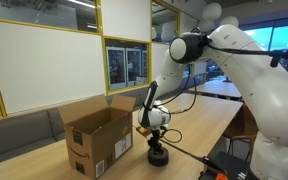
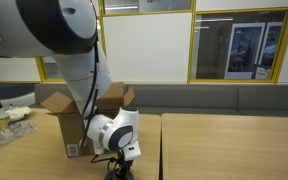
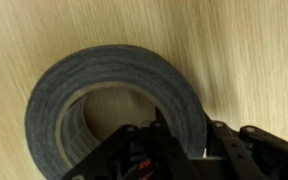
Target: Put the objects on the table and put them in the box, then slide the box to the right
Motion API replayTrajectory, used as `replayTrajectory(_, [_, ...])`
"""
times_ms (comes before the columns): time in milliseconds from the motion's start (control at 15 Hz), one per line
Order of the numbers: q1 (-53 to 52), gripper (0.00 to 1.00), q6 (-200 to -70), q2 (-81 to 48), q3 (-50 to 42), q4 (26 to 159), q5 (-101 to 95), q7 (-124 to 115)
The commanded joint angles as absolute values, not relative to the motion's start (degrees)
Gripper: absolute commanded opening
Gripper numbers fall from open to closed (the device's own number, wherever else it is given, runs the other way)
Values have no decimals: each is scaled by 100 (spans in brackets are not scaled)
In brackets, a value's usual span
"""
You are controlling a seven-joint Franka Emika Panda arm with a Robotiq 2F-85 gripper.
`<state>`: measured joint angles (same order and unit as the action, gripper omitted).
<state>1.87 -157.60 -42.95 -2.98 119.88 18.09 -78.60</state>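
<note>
Tape roll (image 3: 104,65): dark grey, flat on the wooden table (image 3: 254,50), filling the left and centre of the wrist view. Gripper (image 3: 189,142) comes in from the bottom edge of that view and sits right over the roll's right-hand wall. One finger (image 3: 160,130) looks to be inside the hole, the other outside. Can't tell if the claw is actually pinching the wall or just straddling it; the contact is hidden by the gripper body.

In an exterior view the gripper (image 1: 157,150) points straight down at the tabletop (image 1: 209,122), lower centre of frame, just beside the cardboard box (image 1: 96,138). Box sits lower left, upright, flaps open.

In an exterior view the box (image 2: 76,118) is left of centre and the gripper (image 2: 117,166) is at the bottom edge, just in front of it. Roll is separable from the gripper in only one exterior view.
</note>
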Motion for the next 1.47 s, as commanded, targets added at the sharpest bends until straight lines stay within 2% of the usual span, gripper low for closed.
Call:
replayTrajectory(0, [85,14,-15741,-4056,-434,12088,1863,-7717])
replayTrajectory(933, [-917,14,-15350,-1528,-1675,13234,363,-8278])
replayTrajectory(1400, [-619,14,-14560,-391,-1501,12984,-1088,-8950])
